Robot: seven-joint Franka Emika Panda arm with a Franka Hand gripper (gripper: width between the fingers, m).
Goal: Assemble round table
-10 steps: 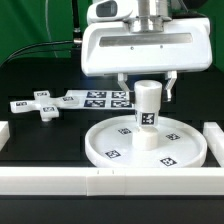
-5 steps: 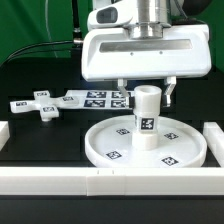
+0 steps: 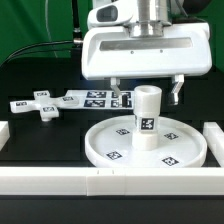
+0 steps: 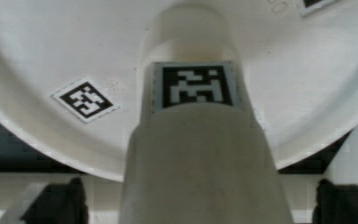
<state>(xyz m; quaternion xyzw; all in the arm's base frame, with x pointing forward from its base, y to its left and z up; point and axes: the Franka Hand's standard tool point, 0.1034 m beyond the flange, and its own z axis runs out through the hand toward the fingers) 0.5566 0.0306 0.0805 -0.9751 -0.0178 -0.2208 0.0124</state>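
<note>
Hovering with the two-finger gripper (image 3: 147,97) spread around the short white cylindrical plastic leg (image 3: 148,115).
Stands upright at the centre of the large white rimmed round plastic disc (image 3: 100,150), likely seated for joining, touched by neither finger. Free room straight up; white straight border rail (image 3: 60,180) just beside the disc's rim; white cross-shaped foot (image 3: 40,105) well apart, toward the exterior view's left.

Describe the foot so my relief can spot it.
Start at the big round disc. To the exterior view's left of it lies the foot, flat, beside the marker board. It alone is cross-shaped.
</note>
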